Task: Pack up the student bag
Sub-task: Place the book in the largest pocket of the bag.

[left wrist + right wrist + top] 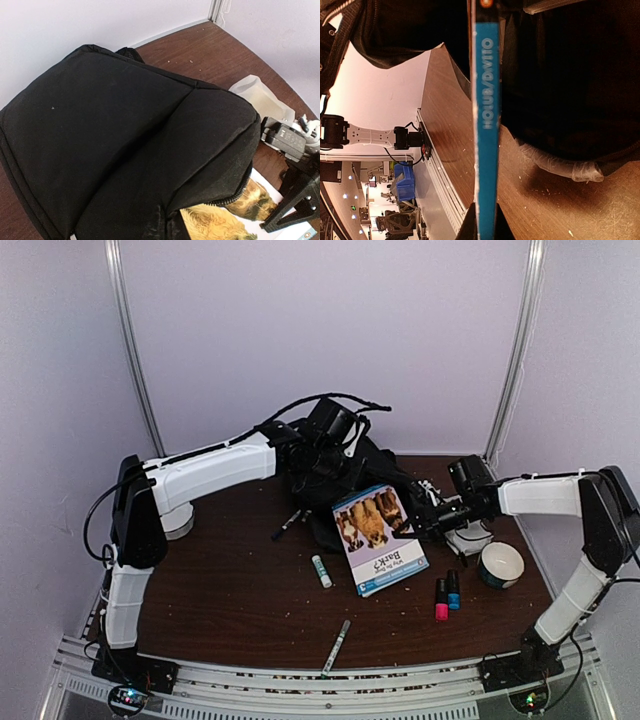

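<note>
Black student bag (125,135) mouth just left of right fingers (428,512), clamped on the book (378,538), long edge aimed in. Up top, left fingers (322,468) pinched shut.

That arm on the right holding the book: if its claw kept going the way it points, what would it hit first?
Most likely the student bag: the right gripper points at its black fabric, the held book leading the way. How near is hard to judge.
</note>
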### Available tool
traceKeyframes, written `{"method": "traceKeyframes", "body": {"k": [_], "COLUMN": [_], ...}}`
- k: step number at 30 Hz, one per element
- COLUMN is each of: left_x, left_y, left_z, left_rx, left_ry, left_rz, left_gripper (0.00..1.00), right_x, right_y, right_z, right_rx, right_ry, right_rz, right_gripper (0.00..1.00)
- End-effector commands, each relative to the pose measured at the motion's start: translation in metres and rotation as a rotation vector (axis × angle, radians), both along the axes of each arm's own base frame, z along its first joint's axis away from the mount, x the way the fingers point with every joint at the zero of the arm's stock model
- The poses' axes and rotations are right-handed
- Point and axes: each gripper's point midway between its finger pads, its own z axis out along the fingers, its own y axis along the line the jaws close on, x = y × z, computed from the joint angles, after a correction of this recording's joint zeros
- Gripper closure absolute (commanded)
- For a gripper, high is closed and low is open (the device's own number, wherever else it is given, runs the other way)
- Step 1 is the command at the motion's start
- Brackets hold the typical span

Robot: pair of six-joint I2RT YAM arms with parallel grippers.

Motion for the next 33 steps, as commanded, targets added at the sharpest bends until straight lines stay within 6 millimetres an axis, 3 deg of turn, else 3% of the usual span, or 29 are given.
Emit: {"method": "traceKeyframes", "body": {"k": [1,12,17,21,28,33], "left_x": [0.002,0.0,0.006,0.007,-0.002,-0.008], "left_y": [-0.005,-0.002,0.005,0.004,0.004,0.005], "left_z": [0.064,0.058,0.052,0.053,0.065,0.077], "left_rx": [-0.093,-0.073,-0.043,-0.049,-0.071,-0.078], "left_ry": [-0.133,-0.123,-0.132,-0.137,-0.135,-0.153], "left_rz": [-0.044,-0.043,-0.005,-0.002,-0.035,-0.048], "left_gripper": [1.0,1.0,1.0,1.0,1.0,1.0], "right_x": [0.023,0.015,-0.014,-0.02,0.014,0.04], "right_y": [0.007,0.009,0.008,0.009,0.032,0.037], "right_z": [0.009,-0.019,-0.008,-0.005,0.002,0.001], "right_rx": [0.013,0.007,0.062,0.072,0.161,0.187], "right_ry": [-0.067,0.083,0.088,0.104,0.148,0.1], "right_rz": [-0.04,-0.067,-0.121,-0.125,-0.086,-0.14], "right_gripper": [1.0,1.0,1.0,1.0,1.0,1.0]}}
